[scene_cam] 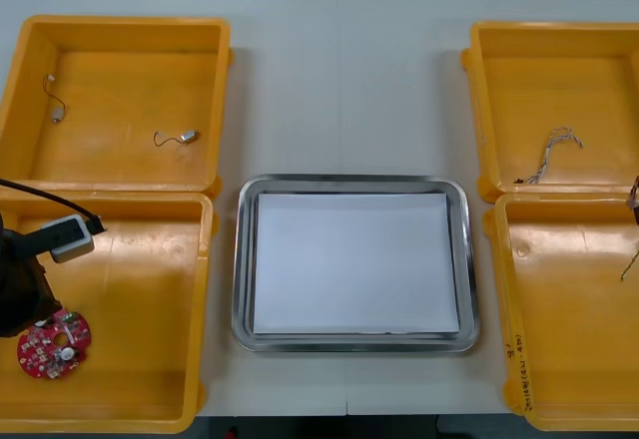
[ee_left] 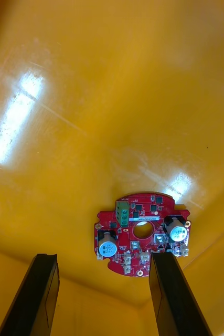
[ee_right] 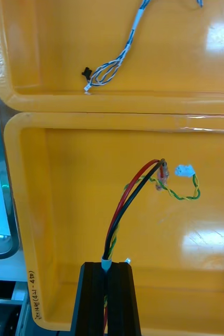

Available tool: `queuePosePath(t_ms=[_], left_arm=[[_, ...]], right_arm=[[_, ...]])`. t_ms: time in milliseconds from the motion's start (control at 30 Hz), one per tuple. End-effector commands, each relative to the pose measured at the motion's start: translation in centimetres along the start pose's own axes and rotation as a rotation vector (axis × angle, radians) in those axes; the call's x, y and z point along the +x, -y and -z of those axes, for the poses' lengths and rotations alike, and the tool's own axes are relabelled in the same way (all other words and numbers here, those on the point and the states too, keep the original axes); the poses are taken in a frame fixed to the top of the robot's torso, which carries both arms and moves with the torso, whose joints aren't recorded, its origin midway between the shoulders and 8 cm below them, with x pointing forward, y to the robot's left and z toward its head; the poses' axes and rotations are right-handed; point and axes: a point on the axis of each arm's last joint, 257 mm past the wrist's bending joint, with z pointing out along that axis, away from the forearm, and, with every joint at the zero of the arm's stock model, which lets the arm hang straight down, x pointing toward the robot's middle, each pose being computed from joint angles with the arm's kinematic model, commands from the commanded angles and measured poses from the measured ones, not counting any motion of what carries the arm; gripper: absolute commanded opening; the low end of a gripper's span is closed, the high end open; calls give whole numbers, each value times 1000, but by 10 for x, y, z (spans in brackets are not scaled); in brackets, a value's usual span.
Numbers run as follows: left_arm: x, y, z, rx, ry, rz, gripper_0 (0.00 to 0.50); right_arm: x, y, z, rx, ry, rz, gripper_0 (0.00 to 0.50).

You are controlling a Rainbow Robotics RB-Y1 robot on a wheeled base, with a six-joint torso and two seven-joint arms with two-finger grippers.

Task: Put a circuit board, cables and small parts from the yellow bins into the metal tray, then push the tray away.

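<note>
At the bench's near-left corner the left pincer (ee_left: 102, 258) hangs spread above the red circuit board (ee_left: 141, 234) in its bin (scene_cam: 204, 259), seemingly lined up to close, while the right pincer (ee_right: 110, 265) pinches the red and black cable (ee_right: 134, 195) over the near-right bin (ee_right: 18, 173), presumably bound for the metal tray (scene_cam: 241, 259).

Electronics assembly bench, workshop or lab by the look of it. I'm at a plain light table (scene_cam: 339, 80) with four yellow bins (scene_cam: 120, 22) and a steel tray (scene_cam: 243, 259) in the middle. The bins hold a round red circuit board (scene_cam: 53, 344), a twisted cable (scene_cam: 554, 153), a red and black cable (ee_right: 132, 199) and small metal parts (scene_cam: 188, 137). There's a handwritten mark (ee_right: 33, 294) on one bin rim.
</note>
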Motion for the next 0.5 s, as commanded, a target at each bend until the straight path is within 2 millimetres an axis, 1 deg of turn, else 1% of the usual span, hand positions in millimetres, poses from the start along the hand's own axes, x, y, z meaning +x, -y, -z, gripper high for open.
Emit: queuePosePath(t_ms=[33,233,333,500], left_arm=[[-12,-1,9,-12,31,-81,500],[-8,6,3,0,16,-89,500],[-5,6,-2,-12,3,-100,500],[2,8,-9,-9,-18,-100,500]], right_arm=[[-13,-7,7,25,17,183,0],[-15,-21,2,18,7,273,0],[-22,-34,0,10,16,305,0],[-26,-51,-5,-2,20,352,0]])
